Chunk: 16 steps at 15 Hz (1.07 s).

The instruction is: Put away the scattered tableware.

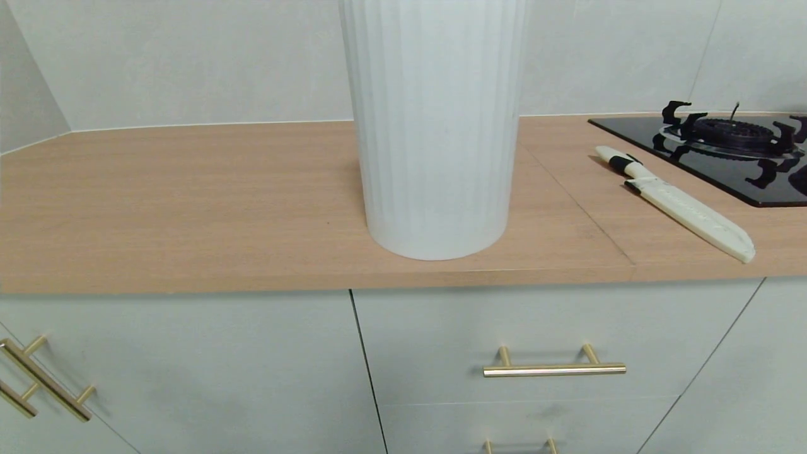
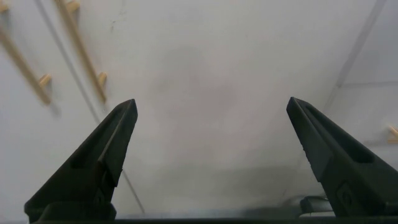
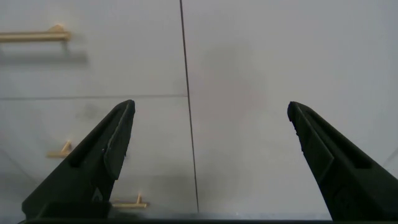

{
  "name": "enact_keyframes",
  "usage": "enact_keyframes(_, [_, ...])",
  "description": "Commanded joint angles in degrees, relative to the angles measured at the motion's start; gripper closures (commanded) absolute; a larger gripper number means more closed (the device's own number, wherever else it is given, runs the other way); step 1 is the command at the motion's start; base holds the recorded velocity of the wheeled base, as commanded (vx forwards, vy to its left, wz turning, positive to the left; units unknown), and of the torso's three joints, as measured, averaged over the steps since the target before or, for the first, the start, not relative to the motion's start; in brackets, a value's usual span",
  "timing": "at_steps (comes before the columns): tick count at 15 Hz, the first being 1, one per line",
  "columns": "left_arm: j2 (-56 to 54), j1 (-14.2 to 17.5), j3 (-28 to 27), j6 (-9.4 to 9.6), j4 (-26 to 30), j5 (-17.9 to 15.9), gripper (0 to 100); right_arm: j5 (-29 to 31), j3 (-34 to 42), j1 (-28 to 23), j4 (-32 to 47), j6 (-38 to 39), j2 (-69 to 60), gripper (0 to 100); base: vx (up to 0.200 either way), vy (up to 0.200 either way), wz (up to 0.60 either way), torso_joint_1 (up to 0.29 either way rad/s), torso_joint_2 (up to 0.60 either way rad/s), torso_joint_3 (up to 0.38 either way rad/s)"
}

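A cream-white knife (image 1: 678, 203) with a black band on its handle lies flat on the wooden countertop (image 1: 189, 208) at the right, blade toward the front edge, just left of the stove. A tall white ribbed container (image 1: 435, 126) stands upright at the counter's middle, near the front edge. My left gripper (image 2: 211, 109) is open, its dark fingers (image 2: 102, 162) spread wide in front of white cabinet fronts, holding nothing. My right gripper (image 3: 211, 109) is open too, facing the drawer fronts below the counter with nothing between its fingers (image 3: 99, 162).
A black gas stove (image 1: 725, 151) with a burner grate sits at the counter's back right. White cabinet doors and drawers with brass bar handles (image 1: 555, 369) run below the counter. Grey tiled wall stands behind. The counter's left half is bare wood.
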<state>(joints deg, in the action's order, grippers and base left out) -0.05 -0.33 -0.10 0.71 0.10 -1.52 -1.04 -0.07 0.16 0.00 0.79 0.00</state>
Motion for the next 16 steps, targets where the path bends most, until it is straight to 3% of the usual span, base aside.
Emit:
enact_keyframes(1, [0.05,-0.02,0.10,0.00,-0.01,0.03,0,-0.02,-0.01,0.02,0.00,0.00,0.09,0,0.000,0.000,0.00,0.000,0.00,0.000])
enact_keyframes(13, [0.05,-0.02,0.10,0.00,-0.01,-0.06,0,-0.02,-0.01,0.02,0.00,-0.09,0.09,0,0.000,0.000,0.00,0.000,0.00,0.000])
enact_keyframes(16, [0.05,-0.02,0.01,0.00,-0.01,0.03,0,-0.02,-0.01,0.02,0.00,-0.09,0.09,0,0.000,0.000,0.00,0.053,-0.24,-0.211])
